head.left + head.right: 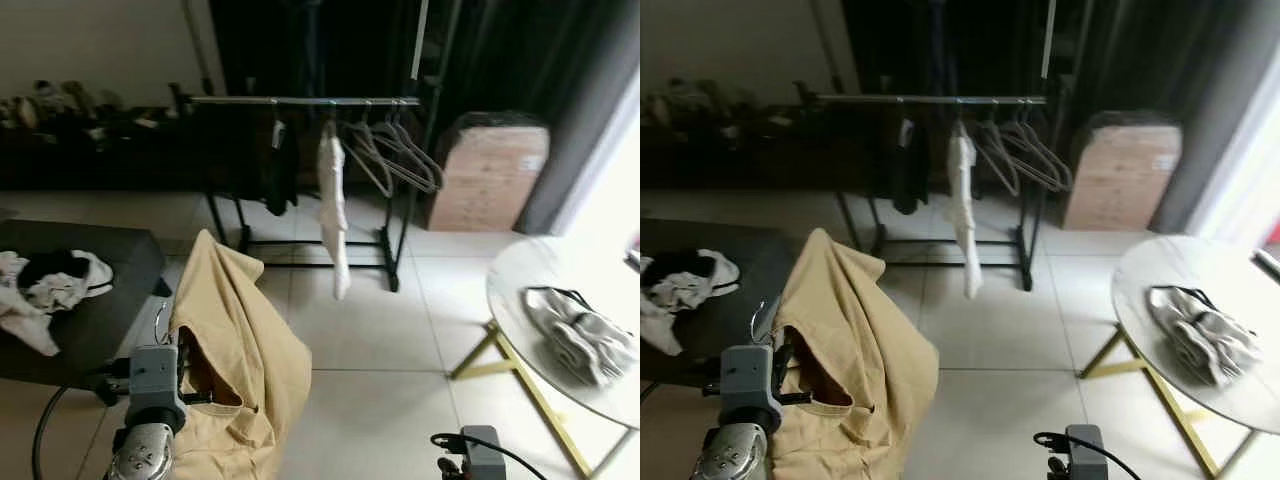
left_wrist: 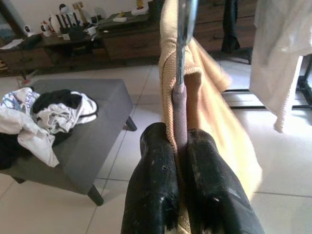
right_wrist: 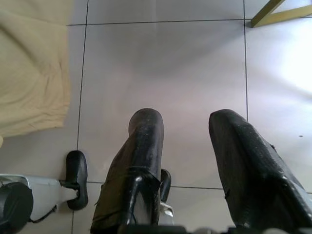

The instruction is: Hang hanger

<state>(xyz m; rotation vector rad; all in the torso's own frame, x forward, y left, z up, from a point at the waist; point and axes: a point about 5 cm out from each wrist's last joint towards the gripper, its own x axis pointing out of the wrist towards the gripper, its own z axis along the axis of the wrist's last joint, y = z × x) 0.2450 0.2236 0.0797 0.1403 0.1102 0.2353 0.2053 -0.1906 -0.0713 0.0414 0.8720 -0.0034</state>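
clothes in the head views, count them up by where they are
Held by the left gripper: 1, tan garment on a hanger
On the clothes rack: 2, a dark garment and a white garment
On the grey ottoman: 1 mixed pile, pieces uncountable
On the round table: 1 grey bundle
Total: 5

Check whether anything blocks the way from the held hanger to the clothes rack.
Nothing visible does. The left claw holds the hanger with the tan garment; bare tiled floor lies between it and the rack.

Left pincer point(image 2: 181, 187) clamped; right pincer point(image 3: 187, 146) spread, idle.
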